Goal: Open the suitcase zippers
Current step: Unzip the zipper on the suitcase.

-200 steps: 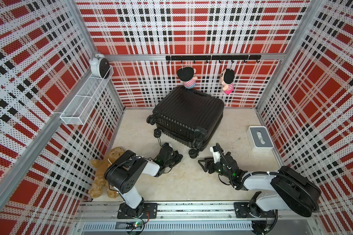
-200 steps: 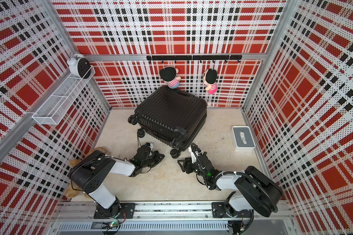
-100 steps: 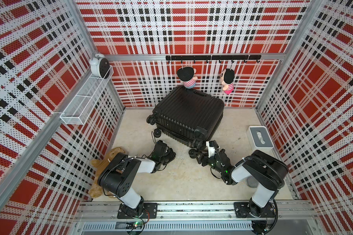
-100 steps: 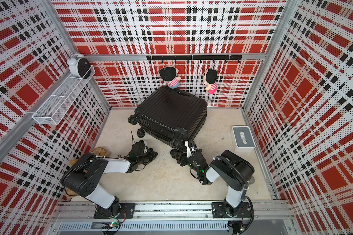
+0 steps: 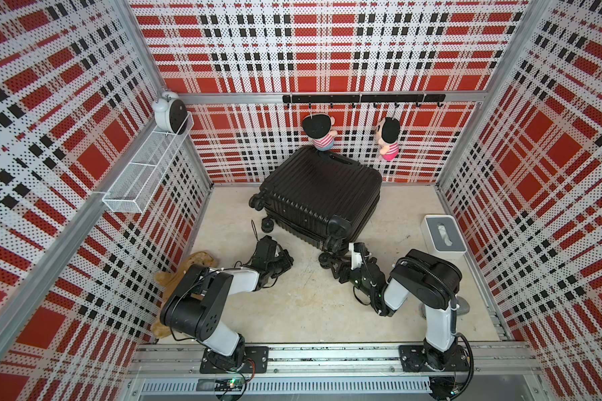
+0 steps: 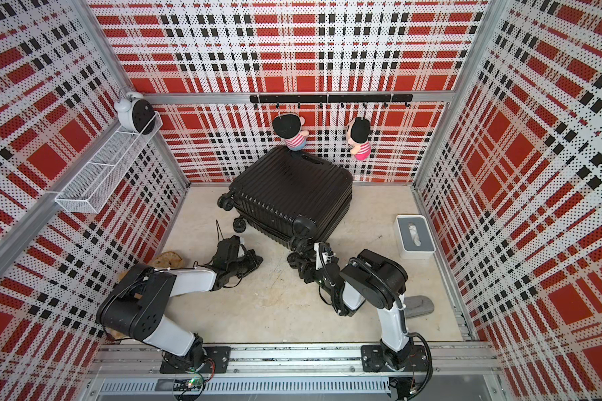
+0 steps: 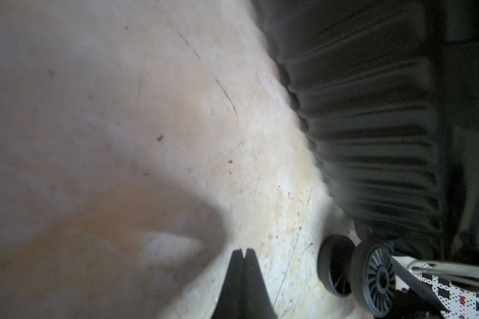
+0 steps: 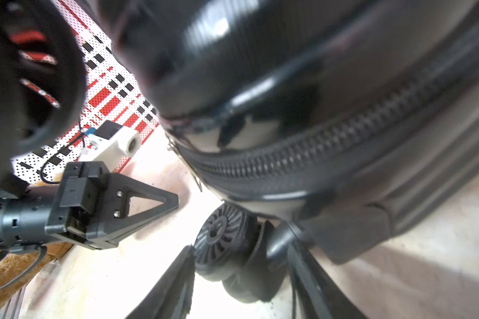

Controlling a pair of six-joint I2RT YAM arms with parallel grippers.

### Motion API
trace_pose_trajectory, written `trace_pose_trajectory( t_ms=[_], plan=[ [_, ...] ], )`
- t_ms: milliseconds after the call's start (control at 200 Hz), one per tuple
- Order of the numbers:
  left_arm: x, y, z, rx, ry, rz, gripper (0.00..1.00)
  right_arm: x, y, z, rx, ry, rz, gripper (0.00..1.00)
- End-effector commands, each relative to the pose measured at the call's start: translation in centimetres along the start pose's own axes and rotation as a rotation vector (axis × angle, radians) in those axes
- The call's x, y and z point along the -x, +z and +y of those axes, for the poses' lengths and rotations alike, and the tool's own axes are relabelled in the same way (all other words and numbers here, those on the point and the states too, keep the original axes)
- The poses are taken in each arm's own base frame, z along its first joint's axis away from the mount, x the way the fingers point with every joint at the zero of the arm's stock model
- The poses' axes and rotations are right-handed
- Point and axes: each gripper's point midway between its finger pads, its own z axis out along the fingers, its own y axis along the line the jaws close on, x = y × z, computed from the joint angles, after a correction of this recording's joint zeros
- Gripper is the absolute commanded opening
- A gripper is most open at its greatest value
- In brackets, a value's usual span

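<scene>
The black ribbed suitcase (image 5: 320, 187) (image 6: 292, 187) lies flat at the back of the floor. Its zippers (image 8: 315, 149) show as a black toothed track along the seam, and a metal pull shows. My right gripper (image 5: 332, 265) (image 6: 303, 267) (image 8: 241, 245) is low at the suitcase's near right corner. Its fingers stand on either side of a caster wheel (image 8: 221, 237) and touch it. My left gripper (image 5: 287, 259) (image 6: 257, 258) (image 7: 243, 251) (image 8: 176, 203) is shut and empty. It hovers just over the floor, short of the suitcase's near side and beside another pair of wheels (image 7: 371, 276).
A white tissue box (image 5: 443, 236) sits at the right wall. A brown plush toy (image 5: 199, 260) lies behind the left arm. A wire basket (image 5: 146, 173) and an alarm clock (image 5: 169, 111) hang on the left wall, and two dolls (image 5: 318, 132) on the back hook rail.
My right arm has folded in and carried its gripper left to the suitcase's corner wheel, jaws narrowing round it. The left gripper has shifted slightly back and left, still shut.
</scene>
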Motion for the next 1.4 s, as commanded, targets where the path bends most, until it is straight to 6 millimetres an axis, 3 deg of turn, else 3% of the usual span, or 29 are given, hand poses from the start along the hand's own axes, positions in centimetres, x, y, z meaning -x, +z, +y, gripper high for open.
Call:
trace_pose_trajectory(
  t_ms=[0, 130, 456, 827, 1042, 1393],
  plan=[
    [0.2, -0.1, -0.5, -0.016, 0.027, 0.012, 0.00, 3.4, 0.1, 3.0, 0.114, -0.003, -0.130, 0.57],
    [0.2, 0.1, -0.5, -0.019, 0.031, 0.013, 0.00, 4.0, -0.4, 3.8, 0.104, -0.027, -0.144, 0.58],
    [-0.1, 0.9, -0.8, -0.037, 0.032, 0.037, 0.00, 2.6, 1.8, 2.2, 0.050, -0.001, -0.128, 0.58],
    [-0.2, 0.8, -0.3, -0.034, 0.031, 0.042, 0.00, 3.5, 2.9, 1.7, 0.022, -0.016, -0.154, 0.55],
    [0.0, 0.7, 0.1, -0.030, 0.027, 0.041, 0.00, 4.2, 3.9, 2.8, 0.057, -0.047, -0.161, 0.48],
    [0.0, 1.0, 0.1, -0.036, 0.026, 0.049, 0.00, 4.6, 4.4, 3.3, 0.103, -0.024, -0.186, 0.20]
  ],
)
